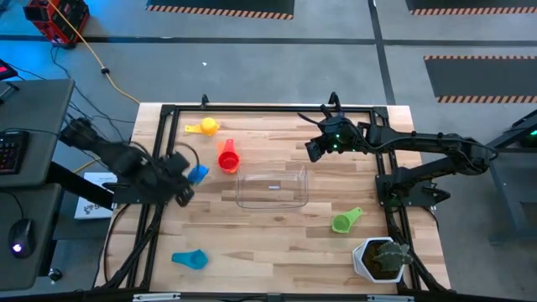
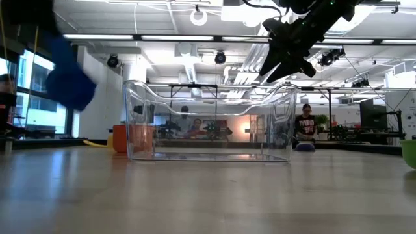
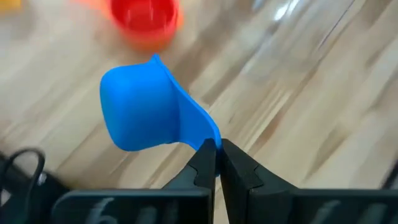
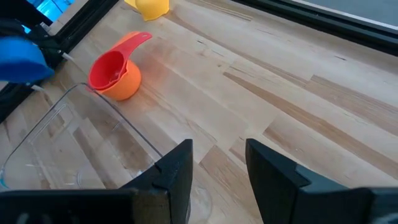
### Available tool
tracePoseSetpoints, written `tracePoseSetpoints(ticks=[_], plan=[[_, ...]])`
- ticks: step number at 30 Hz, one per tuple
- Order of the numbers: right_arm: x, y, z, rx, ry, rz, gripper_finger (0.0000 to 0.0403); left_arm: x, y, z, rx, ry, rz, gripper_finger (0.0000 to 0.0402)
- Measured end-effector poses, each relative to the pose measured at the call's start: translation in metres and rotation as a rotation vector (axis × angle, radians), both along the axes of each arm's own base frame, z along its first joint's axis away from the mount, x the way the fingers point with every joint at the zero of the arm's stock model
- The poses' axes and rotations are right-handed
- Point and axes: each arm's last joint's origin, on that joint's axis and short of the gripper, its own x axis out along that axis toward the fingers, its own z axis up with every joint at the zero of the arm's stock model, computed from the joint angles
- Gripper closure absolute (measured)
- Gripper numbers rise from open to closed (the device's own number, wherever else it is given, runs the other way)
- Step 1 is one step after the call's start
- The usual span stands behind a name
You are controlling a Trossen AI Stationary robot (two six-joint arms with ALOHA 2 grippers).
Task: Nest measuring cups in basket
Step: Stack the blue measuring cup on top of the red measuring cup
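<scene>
My left gripper (image 1: 183,179) is at the table's left side, shut on the blue measuring cup (image 1: 198,174), which shows lifted in the low view (image 2: 68,78). The clear basket (image 1: 273,186) stands mid-table on its flat bottom. The red cup (image 1: 228,158) sits nested in the orange cup (image 4: 127,84), just left of the basket's far corner. The yellow cup (image 1: 204,127) lies near the far edge, the green cup (image 1: 346,221) right of the basket, and the light blue cup (image 1: 190,259) near-left. My right gripper (image 1: 315,149) is open, raised beyond the basket's far right corner. A dark blue cup shows beyond the basket, to its right, in the low view. My left gripper pinches the blue cup by the free end of its handle (image 3: 208,138) between its two fingertips (image 3: 202,163). The bowl (image 3: 140,112) sticks out ahead of the fingers, toward the basket. The cup is lifted clear of the table.
A white pot with a green plant (image 1: 382,258) stands at the near right corner. A black frame (image 1: 252,110) runs along the table's far and side edges. Bare wood lies near the basket's near side.
</scene>
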Motion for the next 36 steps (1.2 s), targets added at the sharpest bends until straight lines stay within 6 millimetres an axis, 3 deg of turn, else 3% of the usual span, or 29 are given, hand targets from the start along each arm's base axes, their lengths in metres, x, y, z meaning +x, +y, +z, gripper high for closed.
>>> tracePoseSetpoints(ticks=[7,16,19,24,28,31,36], plan=[[0.0,0.0,0.0,0.003,-0.003,0.001,0.0265,0.002,0.027,0.05,0.014,-0.278,-0.046,0.0401],[0.001,0.005,0.0,0.013,-0.008,0.004,0.0265,0.011,0.076,0.072,0.004,-0.575,-0.099,0.0401],[0.002,0.008,0.0,0.011,-0.007,0.015,0.0265,0.013,0.092,0.064,-0.055,-0.636,-0.145,0.0401],[0.004,0.014,0.0,0.005,-0.004,0.02,0.0265,0.015,0.117,0.026,-0.153,-0.673,-0.138,0.0401],[0.004,0.019,0.0,0.017,-0.004,0.026,0.0265,0.006,0.13,0.005,-0.172,-0.722,-0.057,0.0401],[0.004,0.02,0.0,0.009,-0.004,0.018,0.0265,-0.006,0.134,-0.007,-0.185,-0.726,0.027,0.0402],[0.004,0.02,0.0,-0.01,-0.001,-0.001,0.0265,-0.018,0.128,-0.035,-0.325,-0.725,0.012,0.0401]])
